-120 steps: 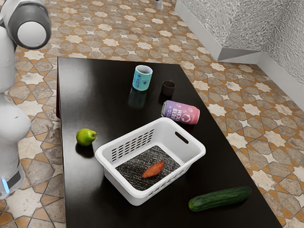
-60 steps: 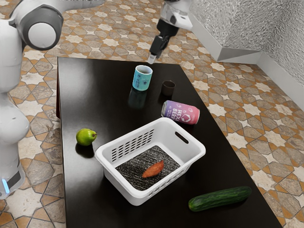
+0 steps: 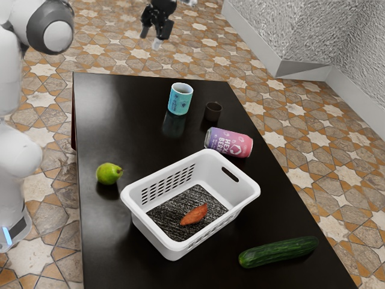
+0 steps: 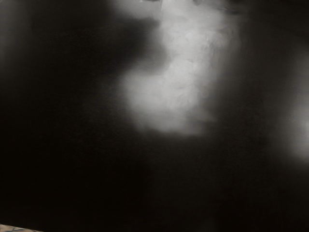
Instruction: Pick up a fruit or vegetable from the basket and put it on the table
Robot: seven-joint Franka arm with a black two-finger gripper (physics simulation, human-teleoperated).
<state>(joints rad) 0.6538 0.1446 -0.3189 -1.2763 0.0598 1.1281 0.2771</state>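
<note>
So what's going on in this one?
The robot arm isn't handling anything right now: its gripper is open and empty, up beyond the table's far end. The orange-red vegetable lies inside the white basket, so the pick hasn't been made. Outside the basket, a green pear and a cucumber lie on the table.

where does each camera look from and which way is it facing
Exterior view: sits at the arm's side, looking down over the black table and white basket; the arm shows at its left, the pincer near its top.
Wrist view: rides behind the pincer, apparently facing the table, with a blurred pale patch and a sliver of floor in one corner.
Shared: table and floor.
</note>
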